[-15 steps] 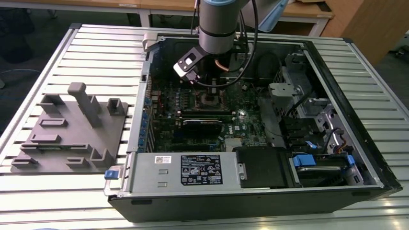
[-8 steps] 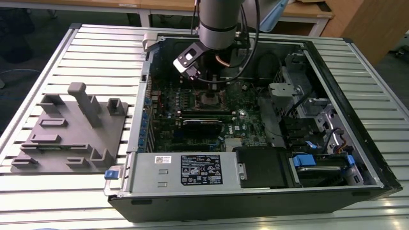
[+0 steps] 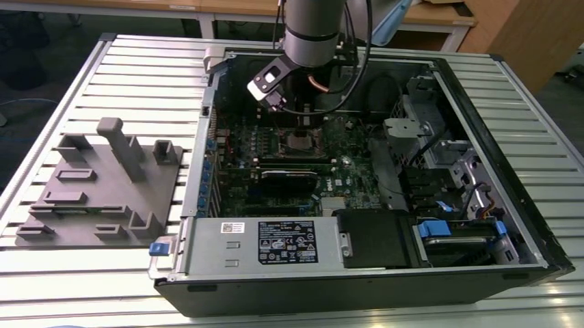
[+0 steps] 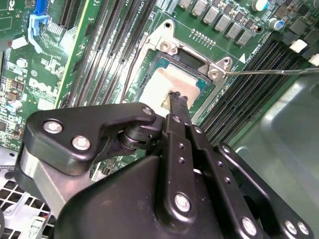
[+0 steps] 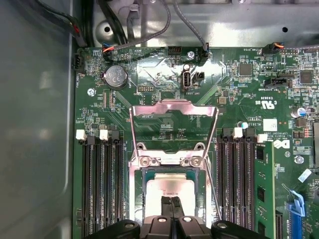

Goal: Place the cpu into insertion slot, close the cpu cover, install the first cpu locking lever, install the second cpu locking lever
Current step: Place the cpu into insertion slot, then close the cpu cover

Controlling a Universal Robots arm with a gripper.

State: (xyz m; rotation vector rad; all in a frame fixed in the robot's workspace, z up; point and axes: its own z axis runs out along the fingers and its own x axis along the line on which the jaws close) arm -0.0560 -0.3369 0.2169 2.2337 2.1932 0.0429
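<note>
Exterior view, its left to its right: a grey fixture (image 3: 100, 184) lies on the slatted surface (image 3: 137, 61), well apart from the work. Beside it stands the open case (image 3: 365, 290), and the arm reaches down into it with the gripper (image 3: 306, 123) over the middle of the board. In the first wrist view the cpu (image 5: 172, 185) lies flat inside the slot (image 5: 147, 189), square to its frame, so placement is judged done. The fingers (image 5: 167, 206) are clenched together with nothing between them, and their tip is over the middle of the cpu's top. Whether the tip presses on the top or hangs just clear cannot be settled from these angles. The cover (image 5: 172, 103) is swung back off the slot on its hinge and is not yet closed. In the second wrist view one lever (image 4: 269, 71) juts free beyond the slot's corner, unlatched. A thin rod (image 4: 132, 74) along the opposite side is probably the other lever, also loose. Outstanding: cover and both levers.
</note>
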